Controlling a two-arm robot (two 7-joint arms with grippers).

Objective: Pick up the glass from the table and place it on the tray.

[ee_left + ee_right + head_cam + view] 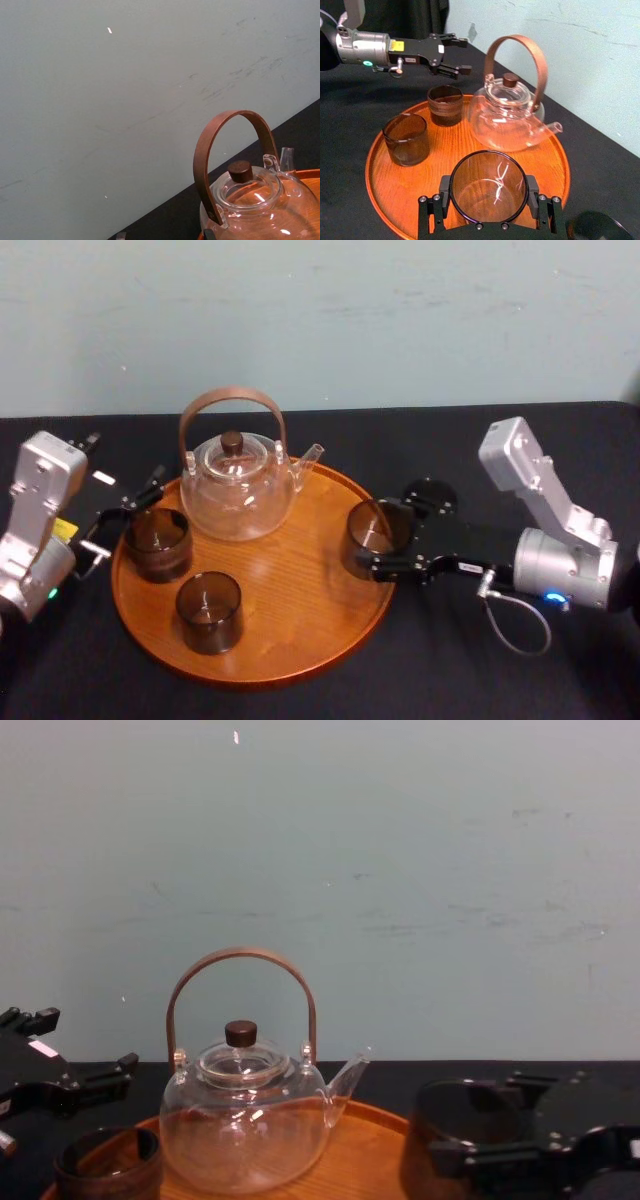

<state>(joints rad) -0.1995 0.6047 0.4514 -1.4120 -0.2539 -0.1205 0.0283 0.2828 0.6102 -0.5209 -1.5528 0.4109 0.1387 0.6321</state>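
Observation:
The glass (372,532), brown-tinted and upright, is held in the air over the right rim of the round wooden tray (290,580). My right gripper (383,537) is shut on the glass, one finger on each side, as the right wrist view shows from above the glass (488,186). In the chest view the glass (450,1135) shows at the right of the tray (370,1130). My left gripper (125,515) hangs open at the tray's left edge with nothing between its fingers. The black table (450,670) lies under everything.
Two more brown glasses (158,543) (209,611) stand on the tray's left half. A glass teapot (240,480) with a brown arched handle fills its back. A dark round disc (430,492) lies on the table behind my right gripper. A pale wall rises behind.

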